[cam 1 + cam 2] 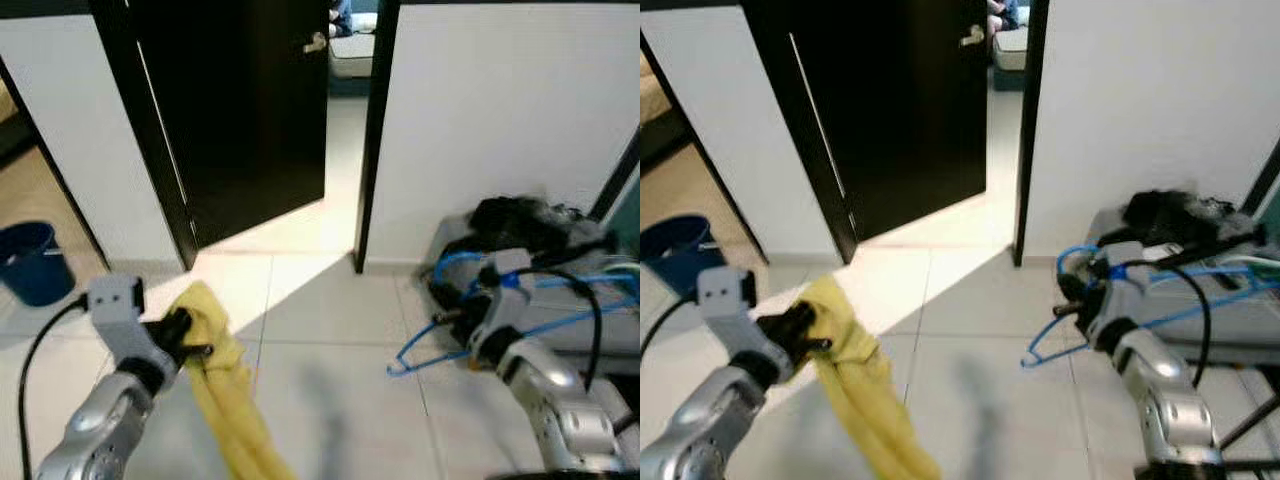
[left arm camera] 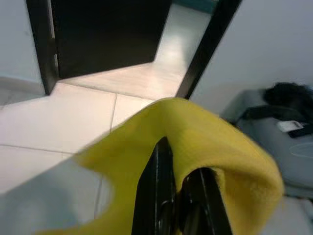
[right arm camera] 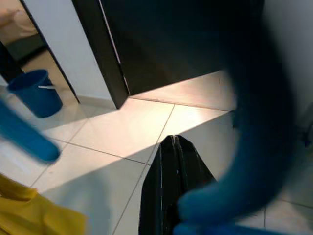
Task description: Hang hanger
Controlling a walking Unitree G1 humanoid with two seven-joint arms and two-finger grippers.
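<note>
The right gripper (image 1: 462, 318) holds the blue hanger (image 1: 520, 318); its 2 fingers (image 3: 172, 166) are pressed together, pinching the wire. The hanger is judged light, thin, springy and slippery, so it is best held near the hook, where it swings least. Its long axis runs roughly level, from ahead of the fingertips back beside the wrist. The left gripper (image 1: 800, 325) pinches a soft, limp yellow cloth (image 1: 855, 385), which drapes over both fingers and hangs below them.
</note>
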